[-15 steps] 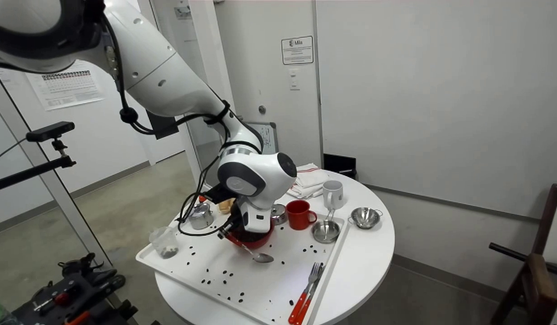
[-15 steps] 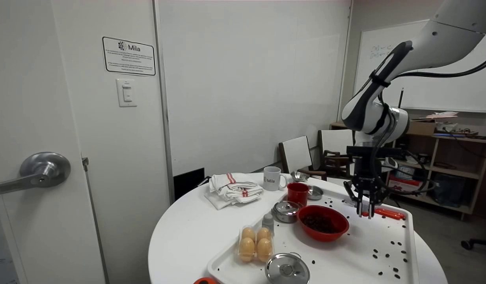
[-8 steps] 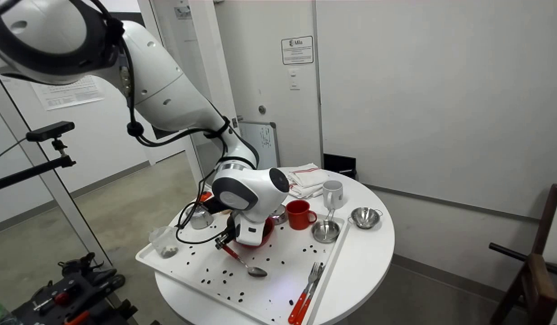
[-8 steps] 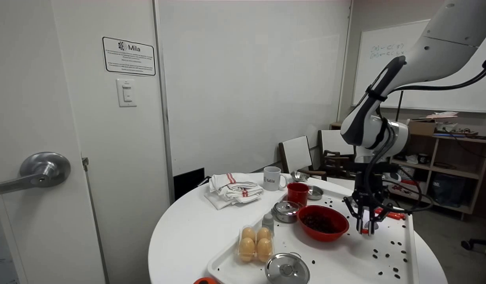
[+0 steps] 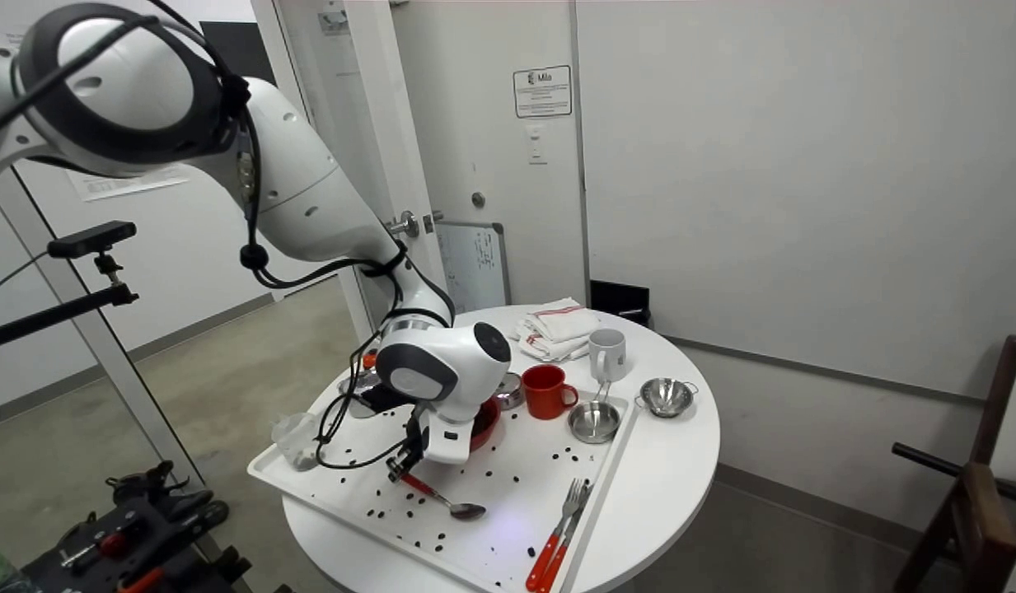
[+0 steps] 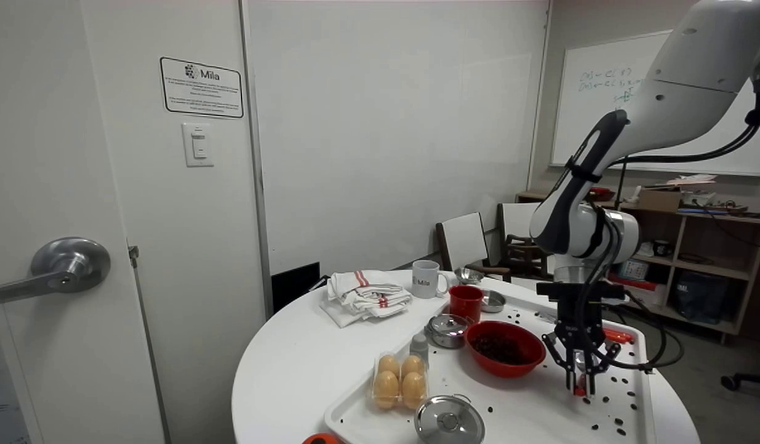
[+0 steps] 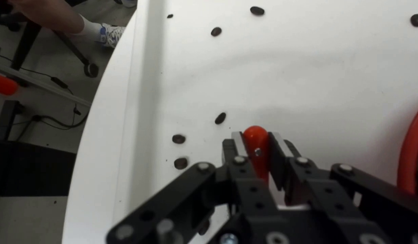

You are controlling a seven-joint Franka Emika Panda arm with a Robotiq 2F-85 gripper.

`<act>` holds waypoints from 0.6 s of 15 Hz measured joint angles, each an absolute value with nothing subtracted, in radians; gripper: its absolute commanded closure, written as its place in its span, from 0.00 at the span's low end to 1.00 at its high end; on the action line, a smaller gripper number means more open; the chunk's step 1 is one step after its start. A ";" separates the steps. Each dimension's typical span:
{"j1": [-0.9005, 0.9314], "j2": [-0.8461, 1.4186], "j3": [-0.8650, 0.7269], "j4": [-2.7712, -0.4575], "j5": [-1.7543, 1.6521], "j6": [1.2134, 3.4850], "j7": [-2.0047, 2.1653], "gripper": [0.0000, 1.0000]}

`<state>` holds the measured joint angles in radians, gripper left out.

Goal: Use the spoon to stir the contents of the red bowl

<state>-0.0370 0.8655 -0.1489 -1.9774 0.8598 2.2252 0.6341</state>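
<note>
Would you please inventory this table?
tray: 1, white, table
bowl: 1, red, tray
beans: many, dark, bowl, tray
spoon: 1, red-handled, in gripper
fork, knife: 1 each, red-handled, tray
mug: 1, red, tray
Mila mug: 1, grey, table
lidded pots: 2, silver, tray
saucepan: 1, silver, tray
metal bowl: 1, silver, table
eggs: 4, tan, carton
bottle: 1, grey, tray
cup: 1, clear, tray
towel stack: 1, white, table
arm: 1, white, overhead
gripper: 1, black, on spoon

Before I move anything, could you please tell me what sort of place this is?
Probably a meeting room or lab space rather than a home kitchen: a whiteboard with writing on it, a wall sign headed "Mila", and a robot arm over a round table.
</note>
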 measured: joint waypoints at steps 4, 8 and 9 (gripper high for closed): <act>-0.026 0.872 -0.144 -1.978 0.853 2.284 0.634 0.32; -0.026 0.879 -0.130 -1.978 0.857 2.343 0.634 0.29; -0.026 0.880 -0.127 -1.980 0.862 2.359 0.634 0.21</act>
